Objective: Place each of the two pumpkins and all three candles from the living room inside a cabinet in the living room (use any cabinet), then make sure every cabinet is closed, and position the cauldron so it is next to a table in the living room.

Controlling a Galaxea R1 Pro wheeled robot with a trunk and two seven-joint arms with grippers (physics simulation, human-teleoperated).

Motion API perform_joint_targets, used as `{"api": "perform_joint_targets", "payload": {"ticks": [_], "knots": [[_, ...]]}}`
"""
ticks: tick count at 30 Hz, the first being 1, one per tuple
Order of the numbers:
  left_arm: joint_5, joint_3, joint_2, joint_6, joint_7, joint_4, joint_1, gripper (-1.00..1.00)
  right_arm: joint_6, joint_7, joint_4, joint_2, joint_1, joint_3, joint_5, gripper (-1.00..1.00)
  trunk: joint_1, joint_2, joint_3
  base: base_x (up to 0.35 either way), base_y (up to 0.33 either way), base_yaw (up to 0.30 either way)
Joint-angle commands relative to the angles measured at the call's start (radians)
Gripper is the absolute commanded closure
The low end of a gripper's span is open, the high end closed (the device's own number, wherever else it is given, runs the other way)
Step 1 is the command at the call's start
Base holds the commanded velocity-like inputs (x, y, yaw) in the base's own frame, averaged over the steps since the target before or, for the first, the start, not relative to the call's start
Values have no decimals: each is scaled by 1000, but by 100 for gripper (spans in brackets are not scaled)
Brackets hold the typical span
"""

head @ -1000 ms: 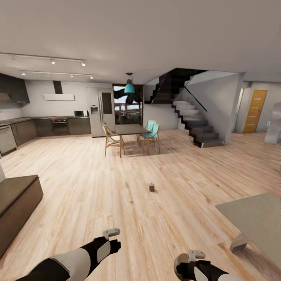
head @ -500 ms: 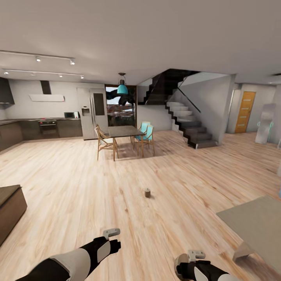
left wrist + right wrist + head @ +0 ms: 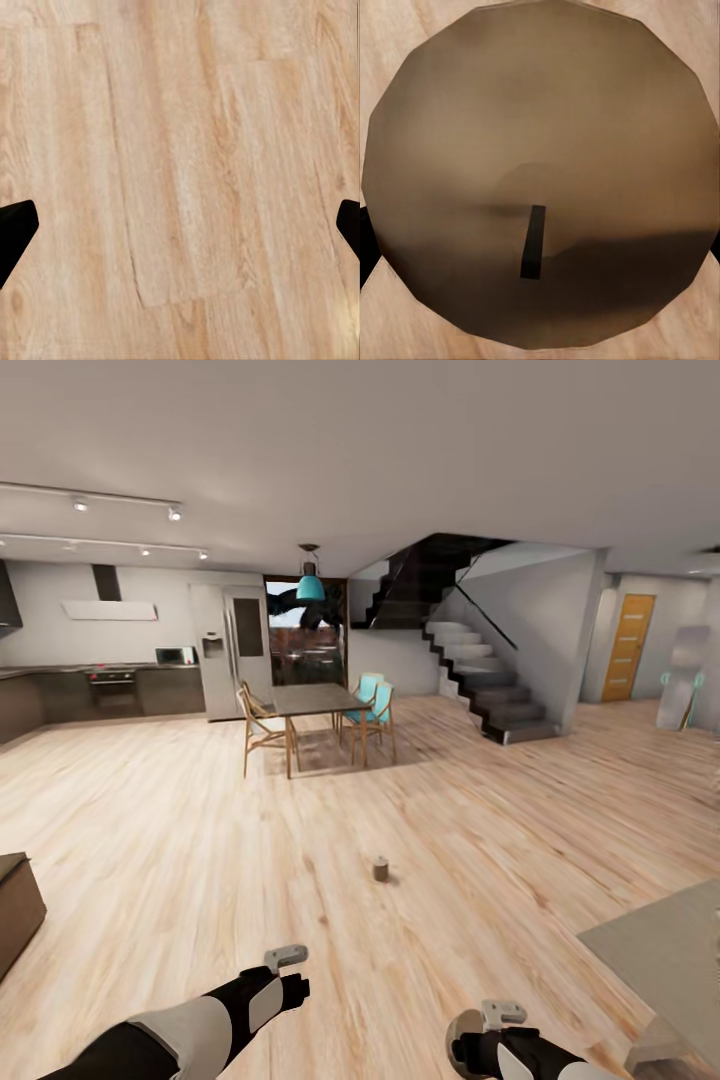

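Note:
A short brown-grey candle [image 3: 380,869] stands alone on the wood floor ahead of me. My right gripper [image 3: 478,1044] is low at the right, shut on a second candle [image 3: 540,172], whose brown-grey round top and dark wick sit close in the right wrist view. My left gripper [image 3: 288,974] hangs over bare floor, open, with its black fingertips [image 3: 15,231] far apart and nothing between them. The dark-brown cabinet [image 3: 14,905] shows as a corner at the left edge. A corner of the grey coffee table [image 3: 655,950] lies at the lower right. Pumpkins and cauldron are out of view.
A dining table with wooden and teal chairs [image 3: 318,712] stands further back, the kitchen units [image 3: 110,690] behind at the left. A dark staircase [image 3: 490,680] rises at the right, and beyond it is an orange door [image 3: 627,647]. Wide wood floor lies between me and them.
The whole view has shifted as the camera moved: the cabinet has slid almost off the left edge and the coffee table further right. Both arms hold the same pose.

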Motion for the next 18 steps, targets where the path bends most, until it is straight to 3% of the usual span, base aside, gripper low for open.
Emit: {"api": "perform_joint_targets", "payload": {"ticks": [1, 13, 18], "knots": [[8, -8, 0, 2, 2, 1, -1, -100, 5, 2, -2, -1, -1, 7, -7, 100, 1, -1, -1, 333, 73, -239], [8, -8, -1, 2, 2, 1, -1, -100, 5, 2, -2, -1, -1, 7, -7, 100, 1, -1, 3, 332, 73, -230], [8, -8, -2, 2, 2, 1, -1, -100, 5, 2, -2, -1, -1, 7, -7, 100, 1, -1, 4, 332, 73, -80]]}}
